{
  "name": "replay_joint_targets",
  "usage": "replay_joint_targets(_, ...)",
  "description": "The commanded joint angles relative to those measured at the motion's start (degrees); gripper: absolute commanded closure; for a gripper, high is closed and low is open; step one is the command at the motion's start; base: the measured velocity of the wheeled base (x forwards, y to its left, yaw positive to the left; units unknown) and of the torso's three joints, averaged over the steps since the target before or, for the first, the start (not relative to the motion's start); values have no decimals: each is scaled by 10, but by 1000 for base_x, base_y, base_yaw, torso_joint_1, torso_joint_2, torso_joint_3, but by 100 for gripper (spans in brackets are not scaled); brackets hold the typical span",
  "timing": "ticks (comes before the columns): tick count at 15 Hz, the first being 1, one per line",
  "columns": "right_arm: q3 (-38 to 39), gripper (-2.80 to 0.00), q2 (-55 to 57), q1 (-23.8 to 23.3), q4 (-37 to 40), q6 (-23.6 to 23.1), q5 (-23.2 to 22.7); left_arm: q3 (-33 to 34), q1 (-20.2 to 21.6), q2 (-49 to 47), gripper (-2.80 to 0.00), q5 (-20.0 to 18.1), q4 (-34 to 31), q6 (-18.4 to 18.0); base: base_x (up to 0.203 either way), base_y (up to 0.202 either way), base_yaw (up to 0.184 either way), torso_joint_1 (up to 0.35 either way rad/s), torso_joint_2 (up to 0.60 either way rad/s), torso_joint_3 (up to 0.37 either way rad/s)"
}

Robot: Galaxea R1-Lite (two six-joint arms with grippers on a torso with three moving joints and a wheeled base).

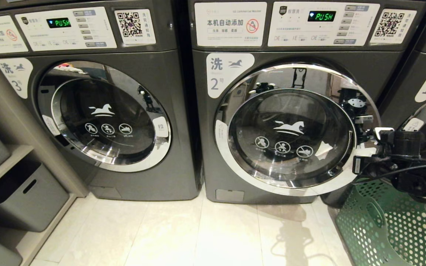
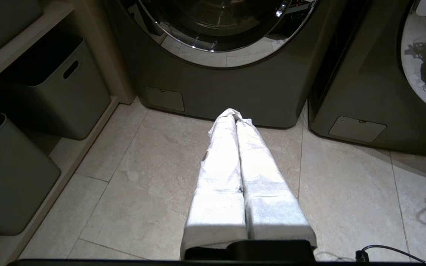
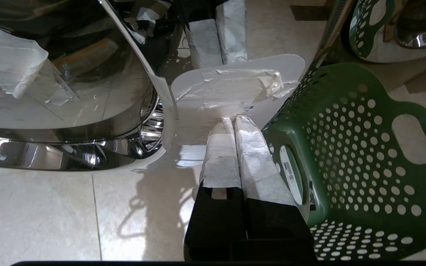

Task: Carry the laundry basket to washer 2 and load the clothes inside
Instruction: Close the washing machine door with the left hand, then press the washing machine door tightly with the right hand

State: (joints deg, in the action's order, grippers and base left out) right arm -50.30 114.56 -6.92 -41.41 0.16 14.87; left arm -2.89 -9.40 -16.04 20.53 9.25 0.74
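The right gripper [image 3: 231,120], fingers pressed together and empty, noses the tab at three o'clock on washer 2's door [image 1: 290,129]; judging by that, door-closing is underway, needing an inward push.

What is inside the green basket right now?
The basket shows only its perforated green walls and floor; no clothes appear. In the head view the right arm covers its far end, so that part is hidden.

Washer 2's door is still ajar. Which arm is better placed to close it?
Right. The right pincer, shut and empty, sits at the handle side of washer 2's door, beside the laundry basket. The left pincer hangs low over floor by washer 3.
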Motion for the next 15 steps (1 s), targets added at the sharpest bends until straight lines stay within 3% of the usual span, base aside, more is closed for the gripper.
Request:
replay_joint_targets(1, -1, 0, 30, -9, -14, -2, -1, 2, 0, -2, 0, 1, 1, 0, 0, 0, 0, 0, 0, 0)
replay_joint_targets(5, -33, 0, 54, -9, -17, 1, -2, 1, 0, -2, 0, 2, 1, 0, 0, 0, 0, 0, 0, 0)
replay_joint_targets(13, -174, 0, 122, -11, -16, -1, -5, 28, 0, -3, 0, -1, 4, 3, 0, 0, 0, 0, 0, 0)
replay_joint_targets(15, -215, 0, 147, -11, -14, -1, -6, 29, 0, -2, 0, -33, 6, 5, 0, 0, 0, 0, 0, 0)
